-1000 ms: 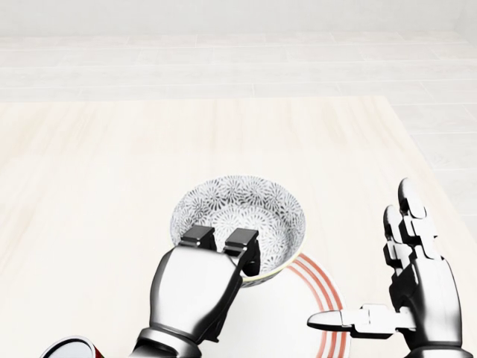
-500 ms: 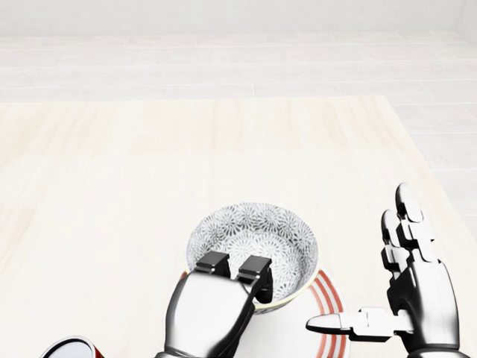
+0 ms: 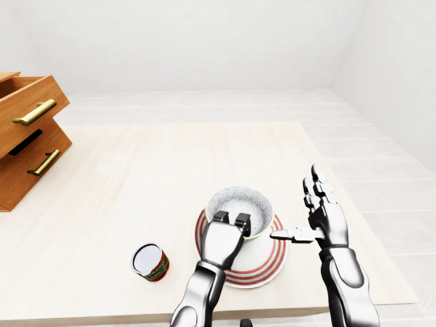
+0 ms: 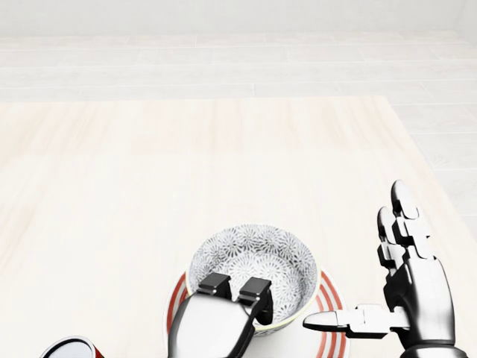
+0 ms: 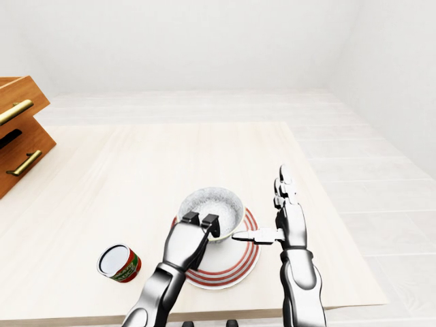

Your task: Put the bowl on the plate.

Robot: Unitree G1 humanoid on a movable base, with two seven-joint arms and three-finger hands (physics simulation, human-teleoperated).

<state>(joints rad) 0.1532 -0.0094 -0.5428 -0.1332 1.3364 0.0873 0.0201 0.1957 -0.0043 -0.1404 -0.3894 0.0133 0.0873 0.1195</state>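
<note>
In the left-eye view, my left robot hand (image 3: 221, 242) comes up from the bottom edge. Its two fingers (image 3: 221, 217) are hooked over the near rim of the bowl (image 3: 240, 202), pinching that rim. The thumb is hidden under the hand. The bowl, grey-patterned inside, is over the far half of the red-striped plate (image 3: 270, 263). I cannot tell whether its base is touching the plate. My right robot hand (image 3: 327, 225) stands just right of the plate, spread wide and holding nothing. Its fingers point away from me and its thumb sticks out to the left. A small red can (image 3: 150, 262) stands on the surface (image 3: 136, 170) to the left of the plate, apart from it. A wooden drawer unit (image 3: 27, 133) sits at the far left, its top drawer pulled out.

The head view looks down more steeply. The plate's stripes show on both sides of the bowl. The two left fingertips are inside the bowl against its near wall. The right thumb's tip lies over the plate's right rim, just beside the bowl. There seems to be a slim gap between them. Only the can's top shows, in the bottom left corner.

The right-eye view shows the same layout shifted left. The bowl is upright and empty, and the right thumb is level with its wall.
</note>
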